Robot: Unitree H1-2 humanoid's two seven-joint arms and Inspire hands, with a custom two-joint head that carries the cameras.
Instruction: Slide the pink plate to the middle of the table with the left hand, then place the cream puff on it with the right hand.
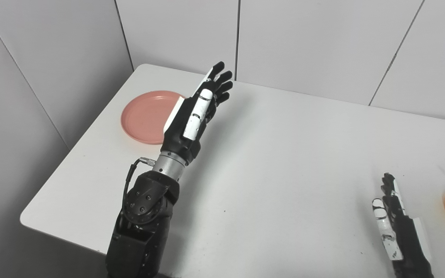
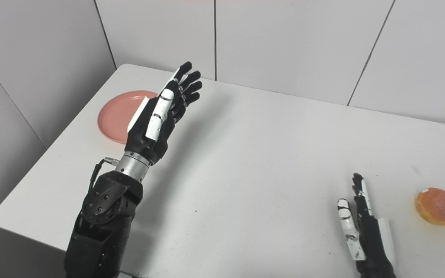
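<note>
left hand [image 1: 194,116]: raised above the table [image 1: 284,154], fingers straight and apart, holding nothing; not touching anything
pink plate [image 1: 145,116]: just beyond and to the outer side of the left hand, near the table's far left corner; its near-right rim is covered by the hand
right hand [image 2: 363,220]: low at the near edge, fingers extended and spread, empty; waiting
cream puff [image 2: 438,206]: on the table, a little out to the right hand's outer side, apart from it
step: reach for the plate, slide not begun by the look of it
how to: lower fingertips onto the plate's far-left rim; press lightly, drag flat toward centre; avoid tipping the rim
hidden: plate-hand gap unclear; puff cut by frame edge in left eye view; right wrist out of frame
</note>
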